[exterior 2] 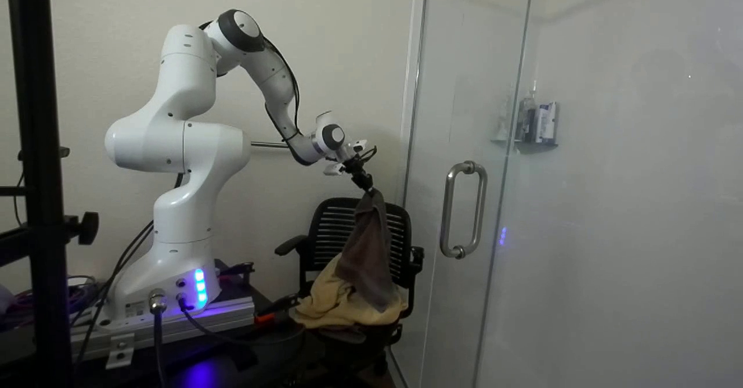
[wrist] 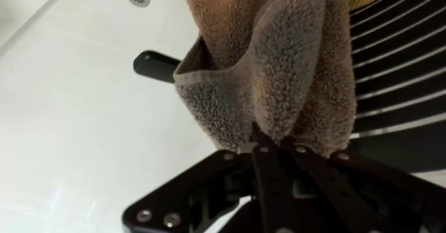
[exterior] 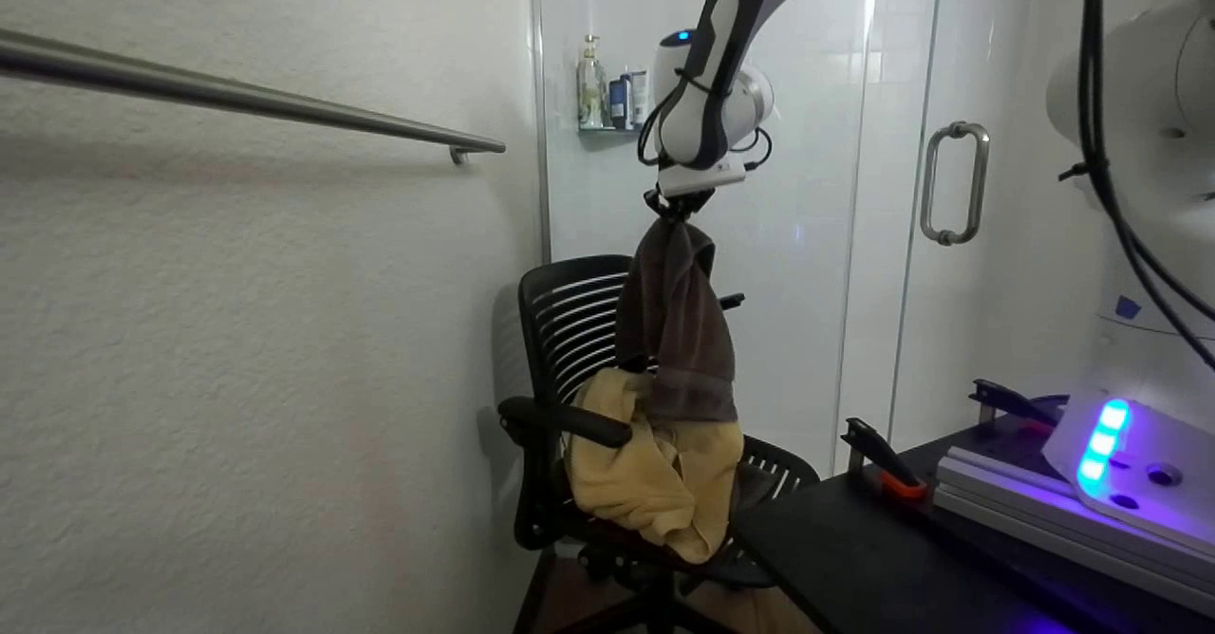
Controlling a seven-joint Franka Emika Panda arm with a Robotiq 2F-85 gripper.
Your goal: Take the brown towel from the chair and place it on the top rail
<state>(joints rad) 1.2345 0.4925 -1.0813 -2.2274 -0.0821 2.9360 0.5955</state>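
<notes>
Running along the near wall [exterior: 313, 349] in an exterior view is the metal rail [exterior: 247, 96]. Farther back, the claw [exterior: 676, 214] is clenched on the upper end of the brown towel [exterior: 688, 330], which hangs over the black chair [exterior: 565, 419], its lower part overlapping the yellow cloth [exterior: 631, 482] lying there. Beyond, bottles [exterior: 590, 90] stand on a shelf [exterior: 600, 130].

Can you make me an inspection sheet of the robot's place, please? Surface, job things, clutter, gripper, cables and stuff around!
Surface: black table, two clamps on it.
Job's things: brown towel hanging over the chair; rail on the wall, towel not yet there.
Clutter: yellow cloth on the chair.
Gripper: shut on the brown towel's upper end.
Cables: black cables run along the arm; cord plugged into the base.
Surroundings: glass door, metal handle, bottles.
</notes>
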